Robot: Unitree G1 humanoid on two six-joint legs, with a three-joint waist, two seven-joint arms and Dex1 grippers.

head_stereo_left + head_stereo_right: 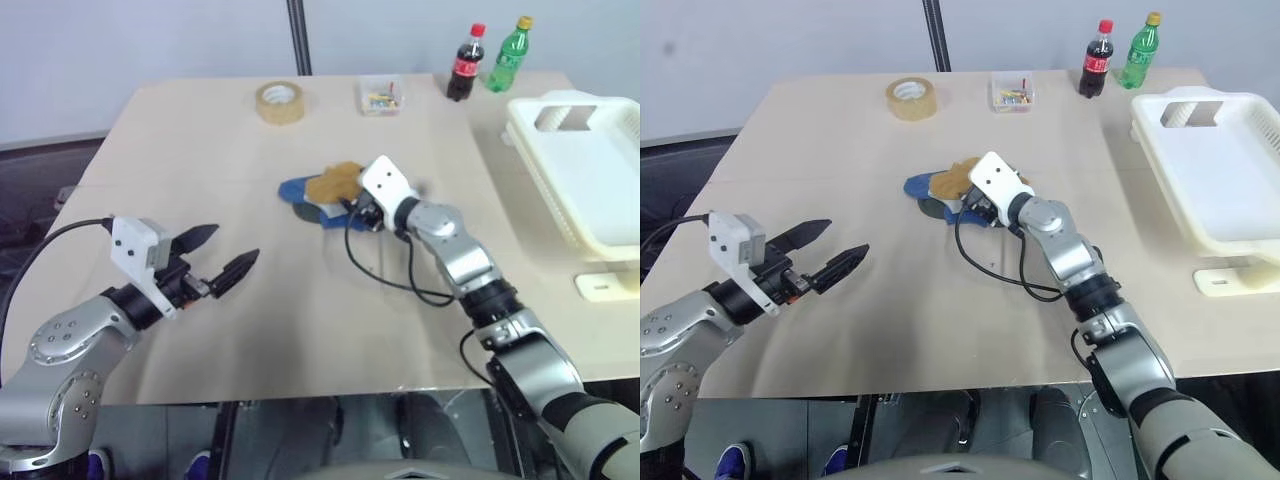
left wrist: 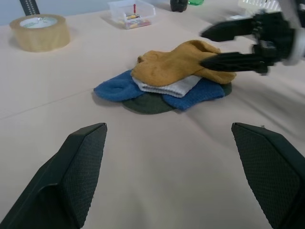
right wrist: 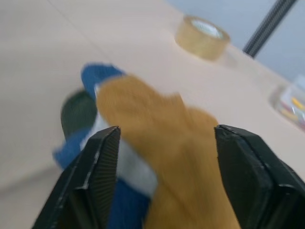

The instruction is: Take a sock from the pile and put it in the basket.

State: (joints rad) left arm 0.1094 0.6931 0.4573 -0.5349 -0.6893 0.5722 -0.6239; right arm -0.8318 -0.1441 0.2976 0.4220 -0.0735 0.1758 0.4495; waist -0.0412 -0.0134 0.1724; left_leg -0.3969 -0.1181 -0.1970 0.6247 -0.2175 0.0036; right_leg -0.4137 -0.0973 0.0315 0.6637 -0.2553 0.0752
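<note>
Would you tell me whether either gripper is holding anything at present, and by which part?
Nothing is held. The right gripper straddles the mustard yellow fabric sock with jaws apart; the left gripper hovers open.

Near the middle of the tabletop (image 1: 300, 330), the pile (image 1: 322, 192) of socks, one sock topmost. At the pile's right edge, the right pincer (image 2: 228, 44), fingers apart, one just above the topmost sock. Well left and nearer, the left pincer (image 1: 222, 257), spread, above bare tabletop. Behind the pile, a tape roll (image 1: 279, 101); right of that, a small box (image 1: 381, 96), then two bottles (image 1: 466, 62). Far right, the basket (image 1: 590, 190).
</note>
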